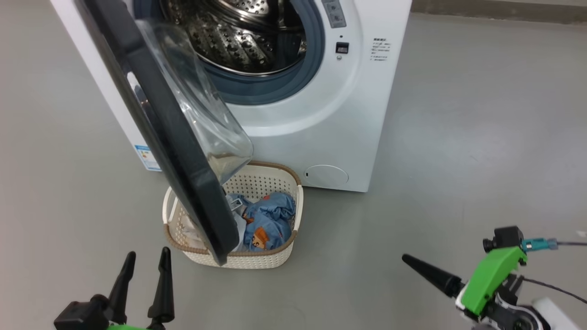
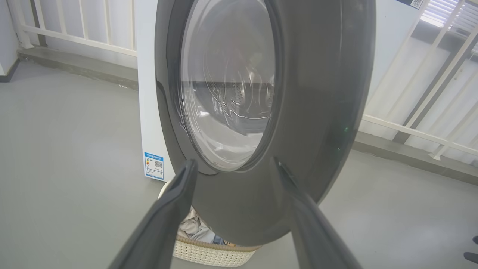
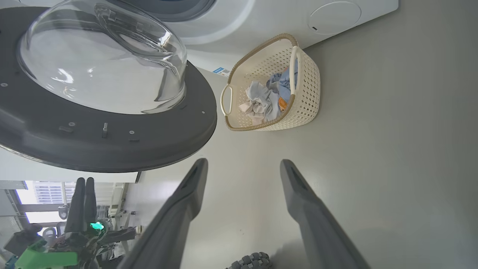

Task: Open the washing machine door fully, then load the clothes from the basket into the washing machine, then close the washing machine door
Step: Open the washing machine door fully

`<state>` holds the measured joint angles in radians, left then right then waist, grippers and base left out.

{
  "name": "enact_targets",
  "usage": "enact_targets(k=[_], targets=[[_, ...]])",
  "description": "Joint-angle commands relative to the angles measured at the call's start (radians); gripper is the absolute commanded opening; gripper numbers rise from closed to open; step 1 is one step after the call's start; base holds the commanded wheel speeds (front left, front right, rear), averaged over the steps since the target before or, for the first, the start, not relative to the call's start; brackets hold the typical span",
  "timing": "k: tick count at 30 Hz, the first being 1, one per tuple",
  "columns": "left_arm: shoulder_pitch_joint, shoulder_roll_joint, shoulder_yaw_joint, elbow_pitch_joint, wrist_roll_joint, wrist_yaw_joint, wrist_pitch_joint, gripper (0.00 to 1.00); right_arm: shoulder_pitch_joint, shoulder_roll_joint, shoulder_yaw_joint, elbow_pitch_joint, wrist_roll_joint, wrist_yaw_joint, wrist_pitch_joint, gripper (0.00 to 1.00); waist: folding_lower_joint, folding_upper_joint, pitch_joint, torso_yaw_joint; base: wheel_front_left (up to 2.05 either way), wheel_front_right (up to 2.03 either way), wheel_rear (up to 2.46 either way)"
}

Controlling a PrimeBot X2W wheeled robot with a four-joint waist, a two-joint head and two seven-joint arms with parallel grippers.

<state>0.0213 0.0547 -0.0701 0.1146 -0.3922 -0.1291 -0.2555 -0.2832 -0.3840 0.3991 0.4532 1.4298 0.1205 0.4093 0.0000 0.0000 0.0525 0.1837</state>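
Grey floor (image 1: 481, 114) — door (image 1: 188, 183) open, clothes (image 1: 268, 220) in basket (image 1: 257, 259); left fingers (image 1: 163, 284), right fingers (image 1: 431, 274) released.

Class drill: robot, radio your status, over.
Open, empty: left gripper, right gripper. Swung out: washing machine door. In basket, not loaded: clothes. Door overhangs basket's left side, blocking reach.

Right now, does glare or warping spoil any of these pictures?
Head view: glass of the washing machine door hazes the basket rim behind it. Left wrist view: the glossy door shows dim reflections. Right wrist view: white highlights on the glass, windows washed out.
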Motion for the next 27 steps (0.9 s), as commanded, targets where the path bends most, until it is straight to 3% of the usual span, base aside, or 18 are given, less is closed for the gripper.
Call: enact_targets(k=[1,15,23,27], targets=[[-0.013,0.016,0.039,-0.030,0.007,-0.001,-0.006,1.00,0.013,-0.023,0.022,-0.041,-0.018,0.010,-0.024,1.00,0.0000,0.0000,-0.007,-0.009,0.00,0.00,0.00],[-0.002,0.006,0.066,-0.037,0.006,-0.002,-0.006,1.00,0.103,-0.155,0.155,-0.136,-0.122,0.010,-0.385,1.00,0.0000,0.0000,-0.002,-0.048,0.00,0.00,0.00],[-0.008,0.003,0.073,-0.034,0.011,-0.002,-0.006,1.00,0.079,-0.224,0.236,-0.064,-0.218,0.010,-0.627,1.00,0.0000,0.0000,-0.006,-0.046,0.00,0.00,0.00],[-0.010,0.002,0.078,-0.035,0.014,-0.002,-0.006,1.00,0.060,-0.223,0.226,-0.017,-0.292,0.010,-0.668,1.00,0.0000,0.0000,-0.006,-0.045,0.00,0.00,0.00]])
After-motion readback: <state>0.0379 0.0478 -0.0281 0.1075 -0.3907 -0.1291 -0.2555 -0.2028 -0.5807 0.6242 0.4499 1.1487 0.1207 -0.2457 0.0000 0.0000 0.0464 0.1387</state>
